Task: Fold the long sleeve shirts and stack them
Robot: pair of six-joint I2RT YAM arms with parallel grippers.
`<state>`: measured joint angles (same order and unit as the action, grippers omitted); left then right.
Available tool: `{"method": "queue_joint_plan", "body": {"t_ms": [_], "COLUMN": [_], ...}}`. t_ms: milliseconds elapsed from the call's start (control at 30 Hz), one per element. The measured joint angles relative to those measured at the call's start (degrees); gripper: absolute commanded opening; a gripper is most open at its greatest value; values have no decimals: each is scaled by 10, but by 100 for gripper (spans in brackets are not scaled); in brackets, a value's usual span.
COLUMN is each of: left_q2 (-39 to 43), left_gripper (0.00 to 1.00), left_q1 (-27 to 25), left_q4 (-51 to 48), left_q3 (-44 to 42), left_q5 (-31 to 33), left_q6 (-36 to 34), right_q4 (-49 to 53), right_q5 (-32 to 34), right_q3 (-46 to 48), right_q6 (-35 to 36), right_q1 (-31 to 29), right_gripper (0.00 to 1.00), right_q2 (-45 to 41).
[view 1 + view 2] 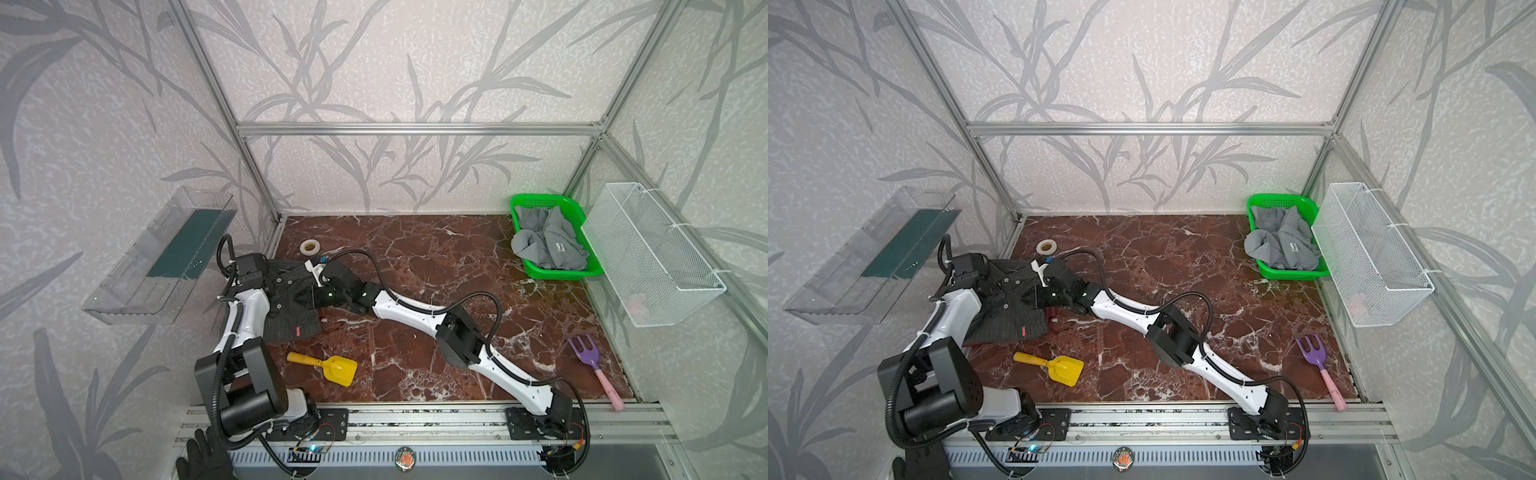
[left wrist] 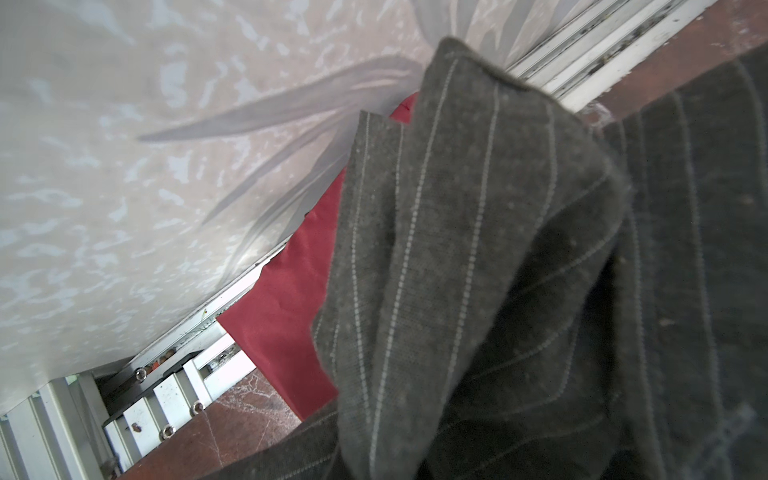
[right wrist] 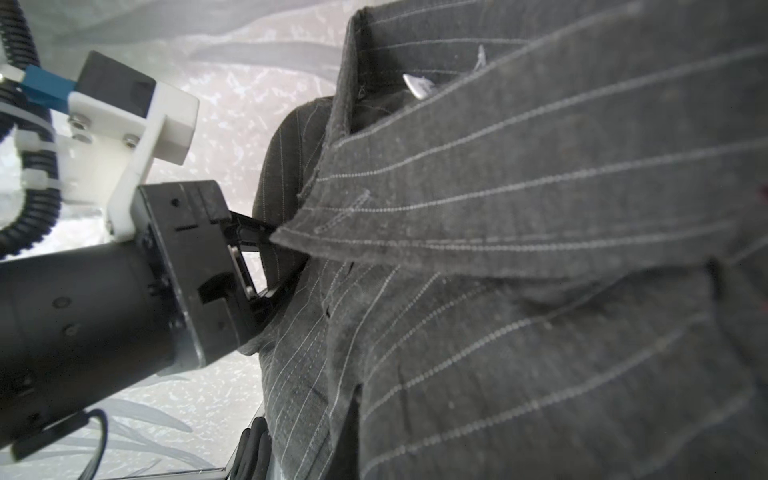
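The dark charcoal pinstriped shirt (image 1: 291, 307) is bunched at the left of the table, partly raised between both grippers. My left gripper (image 1: 277, 286) is shut on its collar side; its black fingers (image 3: 249, 228) run into the cloth in the right wrist view. From the right, my right gripper (image 1: 303, 297) is shut on the same shirt, its tips buried in fabric. Under the pinstriped shirt (image 2: 478, 270) lies the maroon shirt (image 2: 286, 299), next to the left wall rail. The light grey shirt (image 1: 544, 245) is crumpled in the green basket (image 1: 559, 274) at the back right.
A yellow toy shovel (image 1: 328, 366) lies in front of the shirts and a tape roll (image 1: 310, 247) behind them. A purple rake (image 1: 592, 365) lies at the front right. A white mesh basket (image 1: 652, 253) hangs on the right wall, a clear bin (image 1: 162, 257) on the left. A black glove (image 1: 203, 457) shows at the front left.
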<state>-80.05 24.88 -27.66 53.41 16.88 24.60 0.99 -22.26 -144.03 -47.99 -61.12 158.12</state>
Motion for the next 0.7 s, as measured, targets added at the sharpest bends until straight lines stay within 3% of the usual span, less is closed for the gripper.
{"method": "queue_joint_plan", "body": {"t_ms": [533,700], "left_q2": [-43,-45], "left_gripper": [1,12], "left_q1": [10,12], "left_q4": [-20,-22], "left_q3": [44,44], "left_q5": [28,32], "left_q6": [0,1], "right_q4": [20,30], "right_q5": [21,23], "right_q3": [-74,-112], "right_q6": [6,11], "right_q1": [-2,-2], "right_gripper": [0,0], "right_q2": [56,84]}}
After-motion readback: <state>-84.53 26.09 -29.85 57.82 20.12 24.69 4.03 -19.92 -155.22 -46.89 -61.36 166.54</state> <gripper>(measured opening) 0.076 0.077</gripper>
